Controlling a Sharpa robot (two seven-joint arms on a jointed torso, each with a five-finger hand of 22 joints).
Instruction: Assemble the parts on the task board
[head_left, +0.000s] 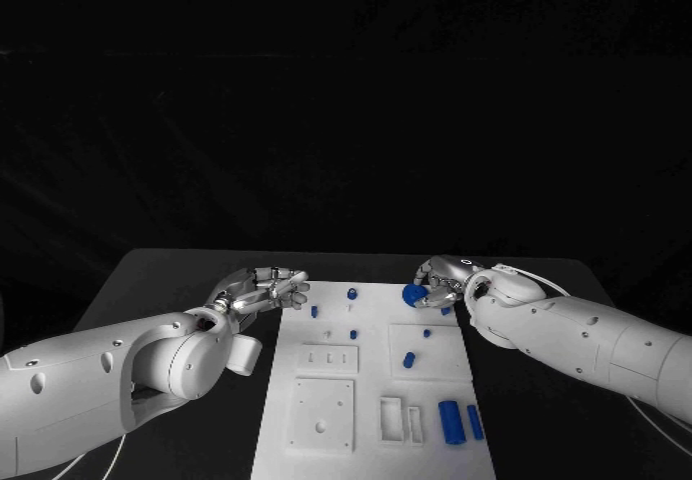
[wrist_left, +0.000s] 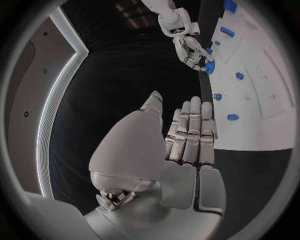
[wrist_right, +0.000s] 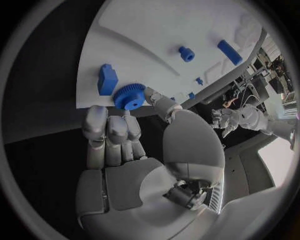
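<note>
1. The right hand (head_left: 440, 280) pinches a blue gear (wrist_right: 129, 96) at the task board's (head_left: 433, 455) far right corner, beside a blue block (wrist_right: 107, 79).
2. The left hand (head_left: 260, 290) is released, fingers straight and together, over bare black table (head_left: 159, 280) just off the board's far left edge.
3. Two blue bars (head_left: 462, 420) lie near the board's right edge; small blue pegs (head_left: 353, 334) stand mid-board.
4. The left wrist view takes in the right hand and its gear from across the board.

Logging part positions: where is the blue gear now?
Head view: the round toothed blue gear sits at the white task board's far right corner, at the right robot hand's fingertips.
</note>
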